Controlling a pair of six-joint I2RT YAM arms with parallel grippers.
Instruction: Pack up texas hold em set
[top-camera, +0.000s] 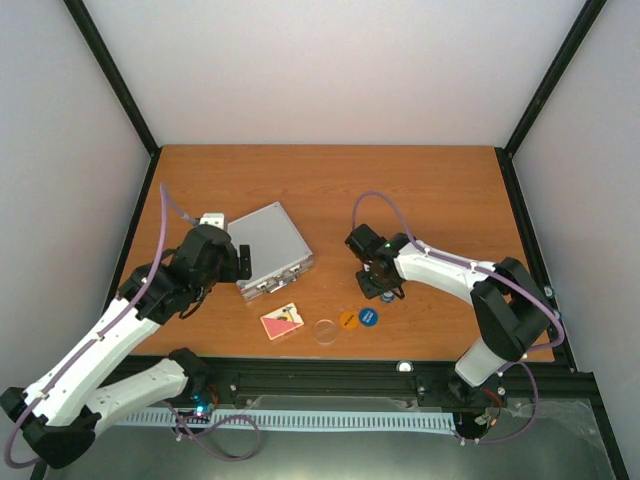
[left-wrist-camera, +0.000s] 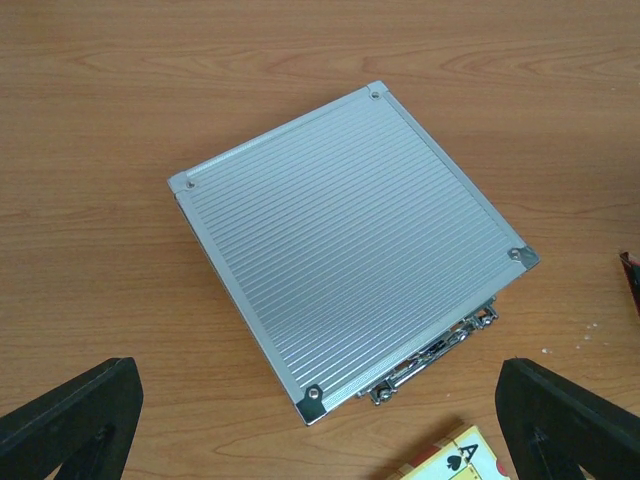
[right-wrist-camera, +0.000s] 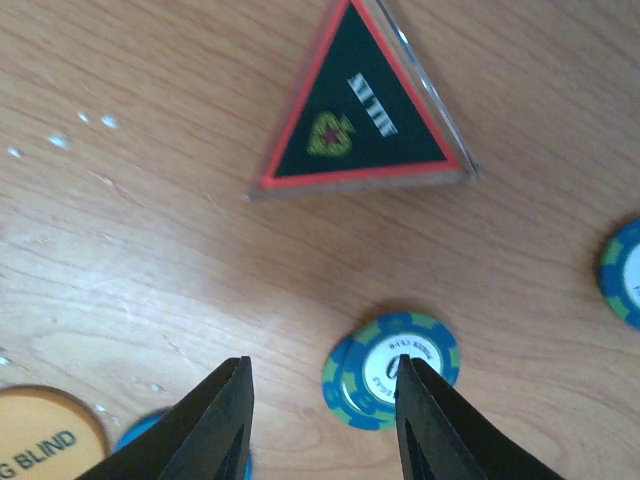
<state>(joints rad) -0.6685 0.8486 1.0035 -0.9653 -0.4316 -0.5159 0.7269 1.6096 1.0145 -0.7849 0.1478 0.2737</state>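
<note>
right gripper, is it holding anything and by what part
Nothing is held: the right gripper is partly open over the table, and the blue-green chip lies flat on it, ungripped.

Round orange disc (right-wrist-camera: 45, 435), lower left corner of the right wrist view: "G BLIND" in dark capitals, with the start of the wording cut off by the frame edge.
Black triangle with a red border (right-wrist-camera: 355, 110), top centre of the same view: a short line of white letters beside a green-yellow emblem with a red star, too blurred to read.
Blue-and-green round chip with a white centre (right-wrist-camera: 372, 375), lower middle: small dark print, illegible.
Cream card pack with a red edge (left-wrist-camera: 458, 462), bottom edge of the left wrist view: a black "A" above a spade sign.
</note>
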